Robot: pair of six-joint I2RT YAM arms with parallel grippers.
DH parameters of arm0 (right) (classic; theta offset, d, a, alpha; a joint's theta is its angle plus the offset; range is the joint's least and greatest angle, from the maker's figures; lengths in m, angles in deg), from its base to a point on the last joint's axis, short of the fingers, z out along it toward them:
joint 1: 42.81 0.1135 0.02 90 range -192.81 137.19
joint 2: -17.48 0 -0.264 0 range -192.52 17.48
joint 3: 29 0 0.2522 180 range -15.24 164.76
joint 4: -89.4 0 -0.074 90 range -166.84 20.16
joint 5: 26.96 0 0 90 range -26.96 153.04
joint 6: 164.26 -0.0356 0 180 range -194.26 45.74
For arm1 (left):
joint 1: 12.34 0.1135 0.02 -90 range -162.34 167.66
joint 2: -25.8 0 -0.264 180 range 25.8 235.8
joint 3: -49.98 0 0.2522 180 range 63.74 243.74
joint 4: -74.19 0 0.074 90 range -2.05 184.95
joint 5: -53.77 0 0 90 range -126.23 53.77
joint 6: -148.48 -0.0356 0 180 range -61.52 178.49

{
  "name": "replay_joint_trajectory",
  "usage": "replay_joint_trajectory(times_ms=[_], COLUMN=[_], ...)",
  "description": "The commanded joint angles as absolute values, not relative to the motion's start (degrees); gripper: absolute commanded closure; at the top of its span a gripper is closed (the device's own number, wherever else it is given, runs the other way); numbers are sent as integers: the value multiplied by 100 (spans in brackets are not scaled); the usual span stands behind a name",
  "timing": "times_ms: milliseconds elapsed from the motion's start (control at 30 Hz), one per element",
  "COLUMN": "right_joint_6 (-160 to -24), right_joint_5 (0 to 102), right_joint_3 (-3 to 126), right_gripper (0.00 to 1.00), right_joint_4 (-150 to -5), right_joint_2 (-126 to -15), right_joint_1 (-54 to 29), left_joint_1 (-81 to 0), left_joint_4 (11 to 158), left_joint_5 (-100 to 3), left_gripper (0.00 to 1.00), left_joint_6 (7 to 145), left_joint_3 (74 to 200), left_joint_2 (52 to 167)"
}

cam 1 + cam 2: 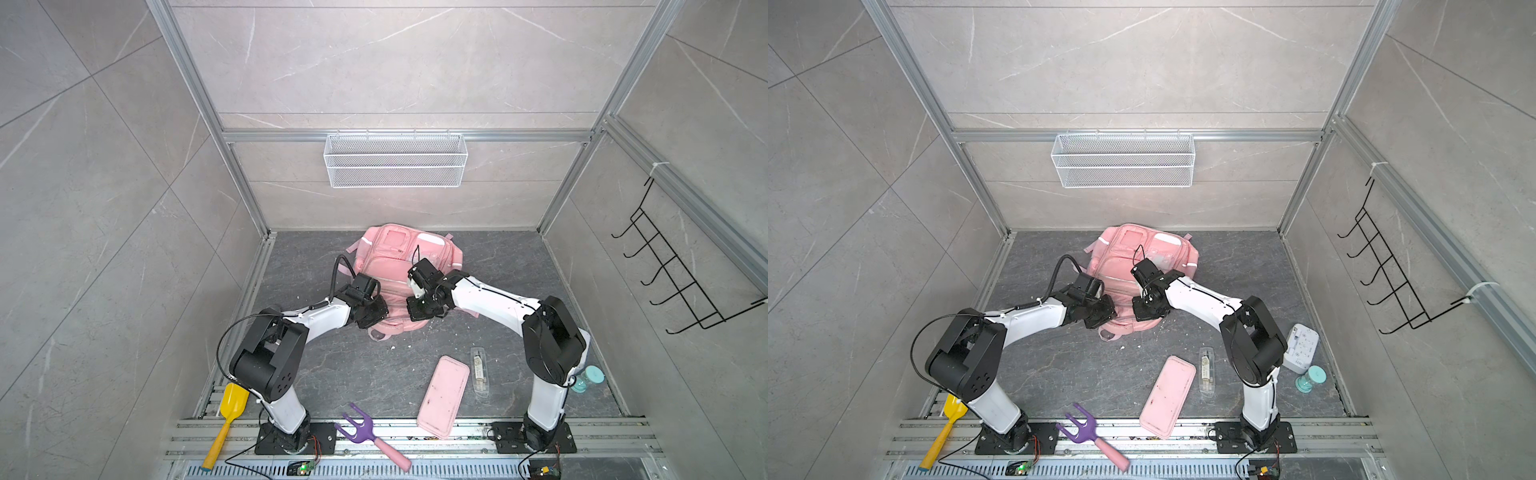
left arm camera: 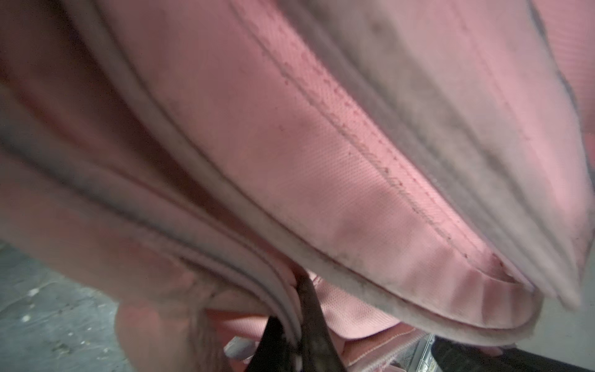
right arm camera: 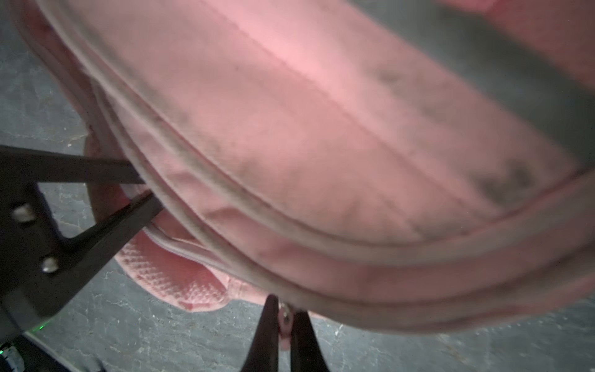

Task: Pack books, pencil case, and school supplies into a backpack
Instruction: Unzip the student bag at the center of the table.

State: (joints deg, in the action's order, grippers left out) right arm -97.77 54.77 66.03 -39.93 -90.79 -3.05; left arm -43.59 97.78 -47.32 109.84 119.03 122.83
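Note:
The pink backpack point(image 1: 397, 257) point(image 1: 1138, 253) lies flat at the back of the dark floor, top loop towards the arms. My left gripper point(image 1: 376, 318) point(image 2: 291, 319) is shut on the white piping of its near edge; it also shows in the right wrist view point(image 3: 148, 190). My right gripper point(image 1: 417, 311) point(image 3: 285, 317) is shut on a small pink zipper pull point(image 3: 285, 322) at the same edge. The pale pink pencil case point(image 1: 442, 395) point(image 1: 1168, 395) lies near the front rail. Beside it is the clear school supplies packet point(image 1: 479, 370) point(image 1: 1206, 370). The books are out of view.
A purple fork with pink handle point(image 1: 361, 428) and a yellow shovel point(image 1: 228, 415) lie by the front rail. A teal jar point(image 1: 588, 378) and a white boxy device point(image 1: 1302, 347) sit by the right arm. On the walls hang a wire basket point(image 1: 395, 160) and black hook rack point(image 1: 673, 270).

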Motion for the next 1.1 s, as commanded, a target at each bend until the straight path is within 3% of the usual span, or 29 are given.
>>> replay_joint_trajectory(times_ms=[0, 333, 467, 633, 833, 1067], right_joint_6=[-10010, -10335, -10326, -10322, -10305, -10213], right_joint_5=[4823, 4716, 4791, 4828, 4778, 4914], right_joint_3=[6506, 6464, 6186, 5842, 5473, 5174], right_gripper=[100, 100, 100, 100, 100, 100], right_joint_4=[-4486, -4897, -4923, -4983, -5049, -4961], right_joint_2=[-8816, -8847, -8623, -8380, -8187, -7985], right_joint_1=[-113, -58, -150, -212, -208, -289], left_joint_1=[-4561, -4741, -4610, -4318, -3683, -3323], left_joint_4=[9500, 9907, 10153, 10595, 10971, 10978], left_joint_5=[-4993, -4797, -4609, -4343, -3926, -4163], left_gripper=[92, 91, 72, 57, 57, 58], left_joint_6=[11107, 10880, 10583, 10201, 9814, 9391], left_joint_3=[12229, 12502, 12324, 12341, 12581, 13381], left_joint_2=[12459, 12241, 11762, 11195, 11080, 11999])
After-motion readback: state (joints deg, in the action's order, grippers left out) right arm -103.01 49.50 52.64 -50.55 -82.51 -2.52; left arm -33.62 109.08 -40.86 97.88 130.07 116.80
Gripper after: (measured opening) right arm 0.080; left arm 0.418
